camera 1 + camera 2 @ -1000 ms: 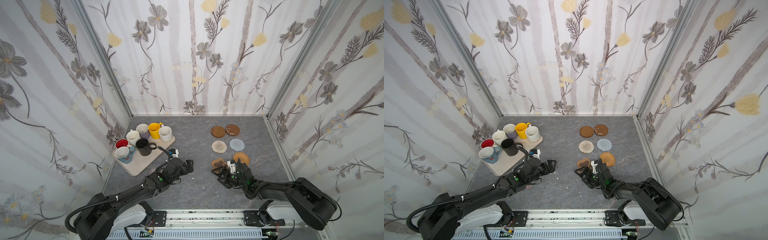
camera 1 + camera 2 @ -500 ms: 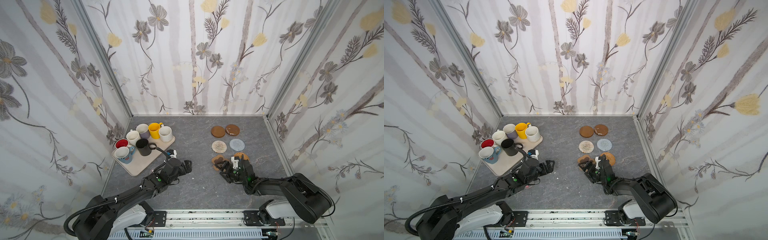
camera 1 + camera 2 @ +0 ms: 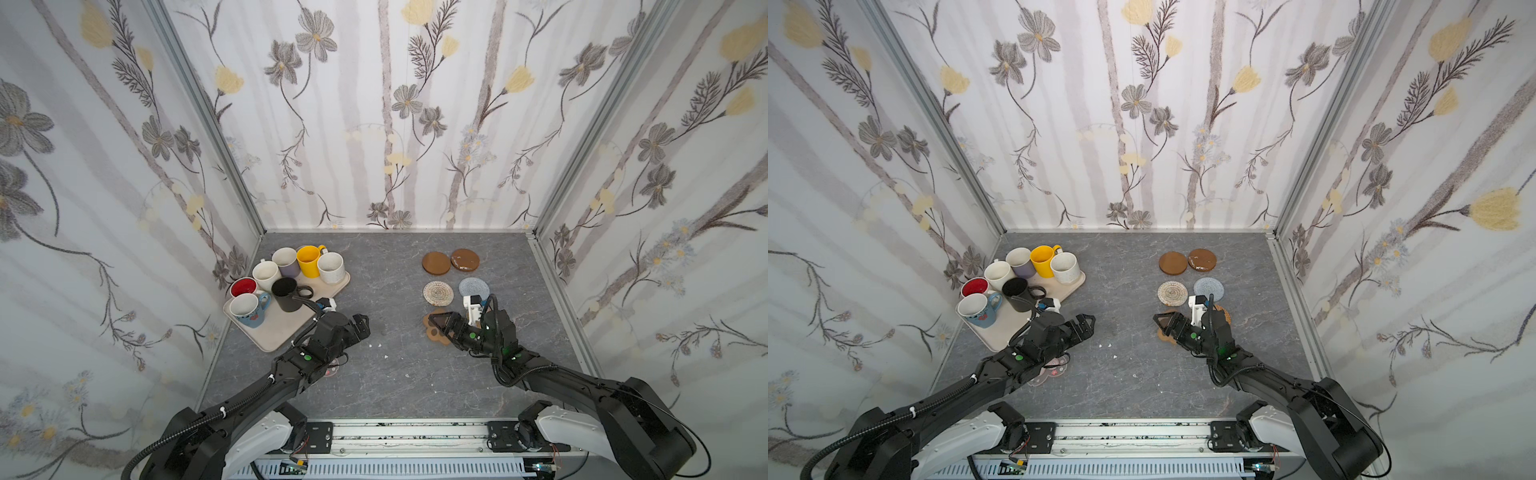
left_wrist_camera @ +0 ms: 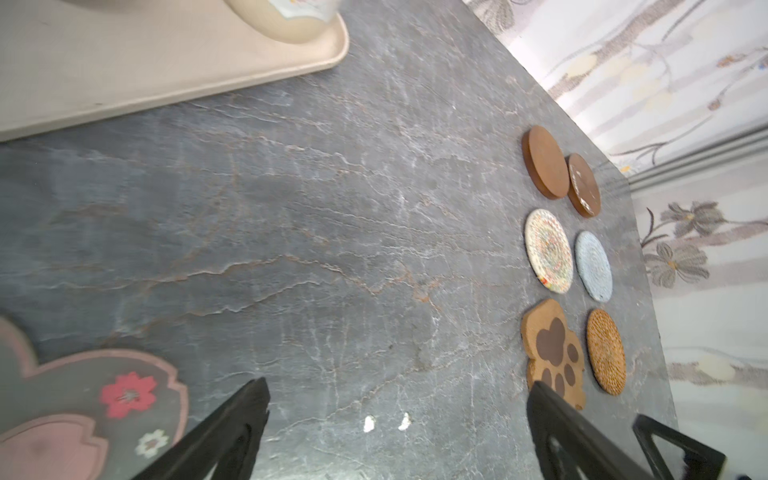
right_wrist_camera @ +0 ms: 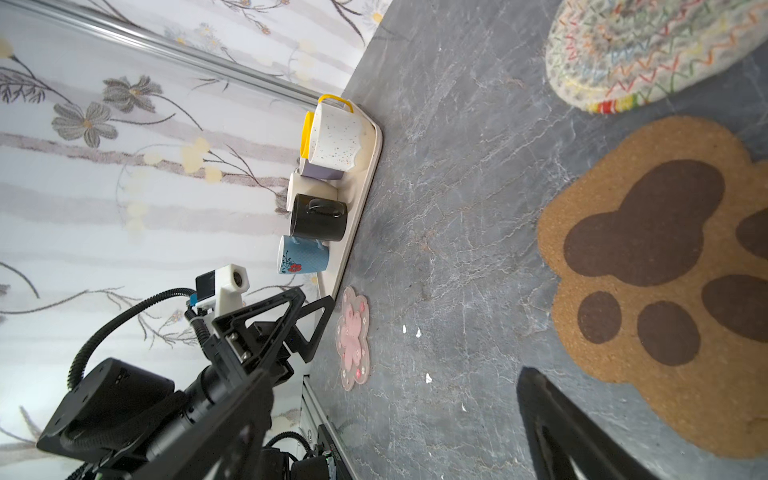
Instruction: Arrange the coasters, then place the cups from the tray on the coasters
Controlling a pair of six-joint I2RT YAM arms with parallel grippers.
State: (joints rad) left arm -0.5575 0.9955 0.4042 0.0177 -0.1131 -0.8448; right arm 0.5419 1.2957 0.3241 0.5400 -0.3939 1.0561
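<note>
Right gripper (image 3: 441, 326) has advanced over the brown paw-shaped cork coaster (image 5: 665, 270), jaws apart and empty, probably to align it with the coaster grid. Left gripper (image 3: 362, 326), jaws apart, hovers near the clear pink-flower coaster (image 5: 353, 336), which lies unplaced beside the beige plastic tray (image 3: 278, 332).

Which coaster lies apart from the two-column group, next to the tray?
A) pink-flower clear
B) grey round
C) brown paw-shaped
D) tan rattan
A: the pink-flower clear coaster lies alone by the tray corner, while the paw-shaped coaster, grey coaster and rattan coaster sit together in the group.
</note>
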